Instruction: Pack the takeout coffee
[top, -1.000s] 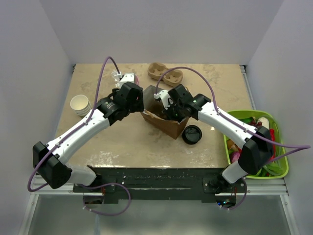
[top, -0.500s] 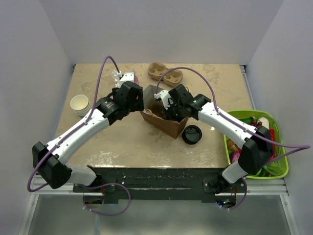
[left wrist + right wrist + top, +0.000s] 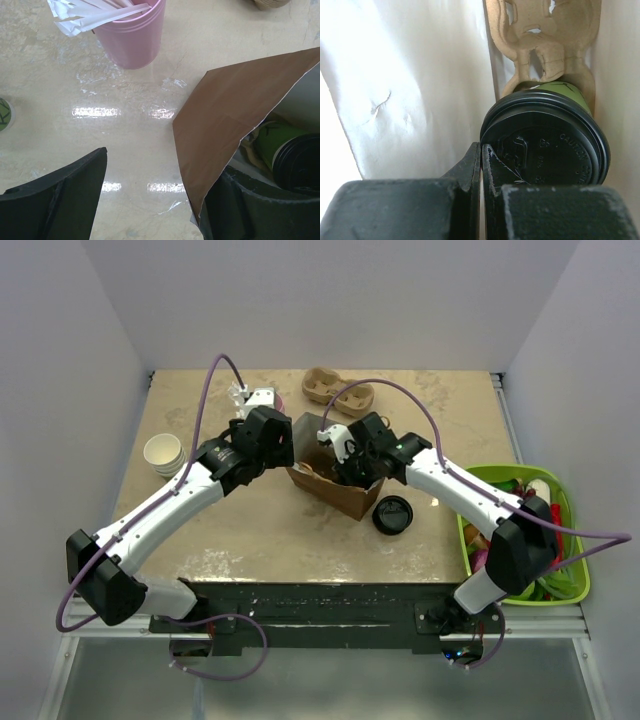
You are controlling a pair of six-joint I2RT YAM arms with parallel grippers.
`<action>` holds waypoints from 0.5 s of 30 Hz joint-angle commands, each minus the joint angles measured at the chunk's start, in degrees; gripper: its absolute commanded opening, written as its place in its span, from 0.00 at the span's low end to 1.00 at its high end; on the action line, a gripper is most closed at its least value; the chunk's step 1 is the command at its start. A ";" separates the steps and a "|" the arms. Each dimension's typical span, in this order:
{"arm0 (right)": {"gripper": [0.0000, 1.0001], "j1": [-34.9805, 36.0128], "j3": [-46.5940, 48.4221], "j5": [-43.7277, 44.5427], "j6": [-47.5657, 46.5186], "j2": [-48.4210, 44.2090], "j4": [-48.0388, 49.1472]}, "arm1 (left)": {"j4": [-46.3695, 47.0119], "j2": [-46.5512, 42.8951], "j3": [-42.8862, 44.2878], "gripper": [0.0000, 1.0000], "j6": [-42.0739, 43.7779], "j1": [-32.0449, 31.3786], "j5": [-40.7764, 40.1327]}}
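Inside the paper bag (image 3: 225, 110) the right gripper (image 3: 481, 152), clenched empty, sits just beside the lidded takeout coffee (image 3: 545, 145) (left gripper (image 3: 160, 175) gapes astride the bag wall); careless withdrawal could snag and tip it.

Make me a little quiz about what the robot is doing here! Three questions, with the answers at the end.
1. True or false: the right gripper is shut and reaches inside the brown paper bag.
2. What sticks out of the pink cup? A) spoons B) paper-wrapped straws C) flowers
3. Fill in: the coffee cup in the bag has a ____ lid.
Key: 1 true; 2 B; 3 black.
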 commanded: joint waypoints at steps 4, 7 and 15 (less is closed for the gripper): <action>0.00 -1.70 -1.29 0.28 -1.13 0.77 1.70 | 0.53 -0.74 2.03 0.78 0.45 -0.08 -1.99; 0.00 -1.79 -1.29 -0.16 -1.30 0.51 1.62 | 0.61 -0.74 2.12 0.78 0.45 -0.08 -1.99; 0.01 -1.87 -1.20 -0.60 -1.22 -0.72 1.79 | 0.61 -0.56 2.30 0.78 0.54 -0.08 -1.90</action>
